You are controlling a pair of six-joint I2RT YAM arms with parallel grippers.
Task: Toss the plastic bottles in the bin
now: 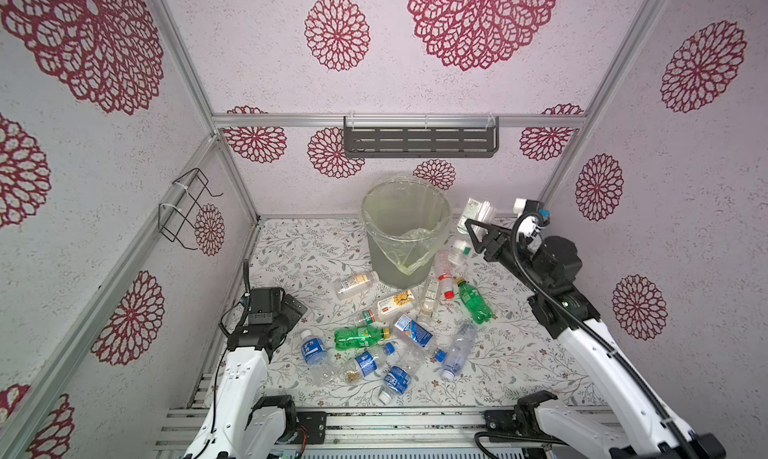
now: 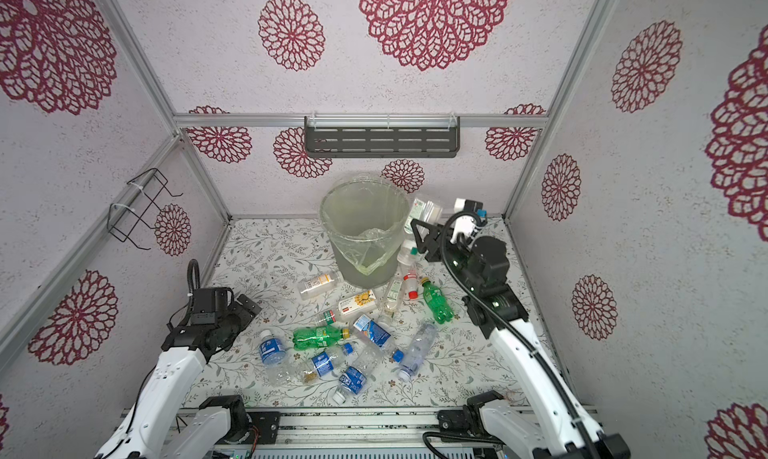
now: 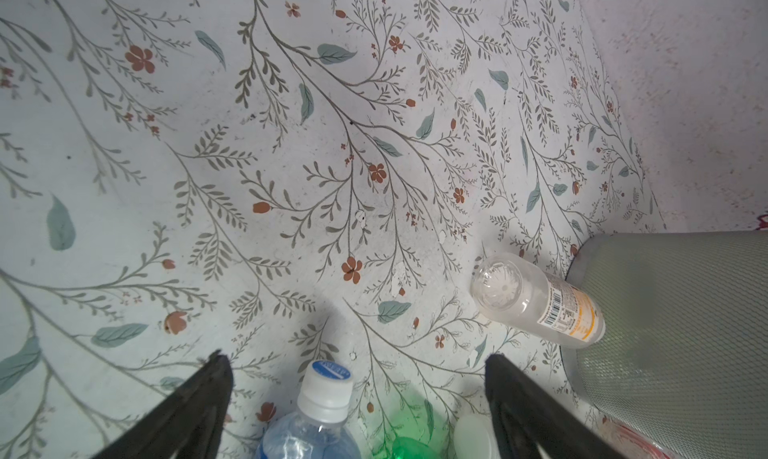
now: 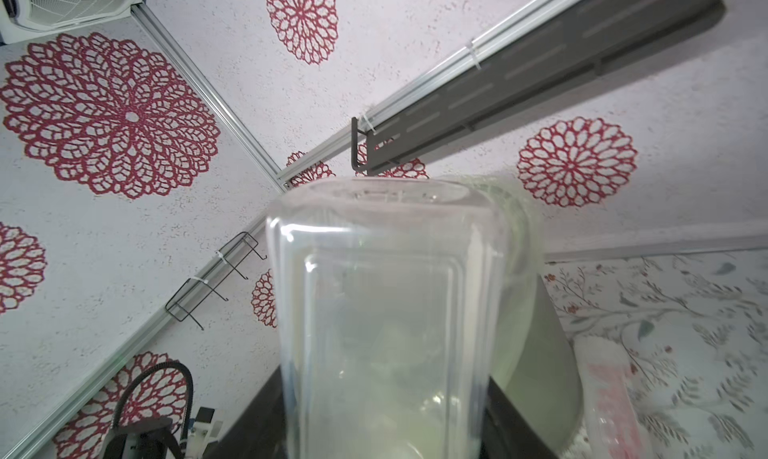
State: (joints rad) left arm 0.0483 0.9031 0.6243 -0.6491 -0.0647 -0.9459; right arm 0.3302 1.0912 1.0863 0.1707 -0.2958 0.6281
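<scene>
The bin (image 1: pixel 386 265) (image 2: pixel 353 265) stands at the back middle of the floral table, lined with a yellowish bag. My right gripper (image 1: pixel 472 225) (image 2: pixel 417 228) is raised beside the bin's right rim, opening around a clear squarish plastic bottle (image 1: pixel 474 212) (image 4: pixel 386 311) that points up toward the rim. Several plastic bottles lie in front of the bin, among them a green one (image 1: pixel 359 337) and a blue-labelled one (image 1: pixel 313 351). My left gripper (image 1: pixel 291 307) (image 3: pixel 357 358) hangs open and empty at the pile's left edge, a white-capped bottle (image 3: pixel 322 407) just below its jaws.
A white-and-orange-labelled bottle (image 3: pixel 540 307) lies against the bin's foot (image 3: pixel 665 332). A dark slotted shelf (image 1: pixel 419 139) hangs on the back wall above the bin. A black wire rack (image 1: pixel 187 211) sticks out from the left wall.
</scene>
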